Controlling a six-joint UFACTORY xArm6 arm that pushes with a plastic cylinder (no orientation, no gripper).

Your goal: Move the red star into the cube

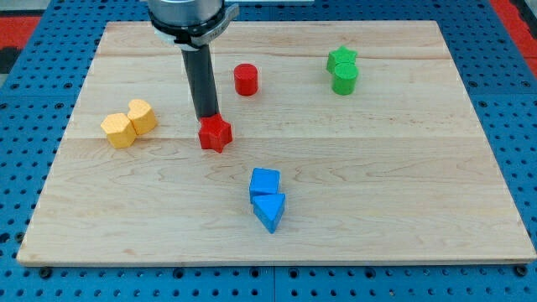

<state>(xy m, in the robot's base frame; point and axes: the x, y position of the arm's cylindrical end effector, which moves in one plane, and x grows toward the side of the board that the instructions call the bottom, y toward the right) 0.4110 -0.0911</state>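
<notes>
The red star [216,133] lies left of the board's middle. My tip [206,117] stands right at the star's top-left edge, touching or nearly touching it. The blue cube [264,182] lies below and to the right of the star, with a blue triangular block [269,210] touching its lower side. The rod rises from the tip to the arm's mount at the view's top.
A red cylinder [246,79] stands above and right of the star. Two yellow blocks [118,130] [141,116] sit together at the left. A green star [341,59] and a green cylinder [345,78] sit together at the upper right. The wooden board [403,184] lies on a blue pegboard.
</notes>
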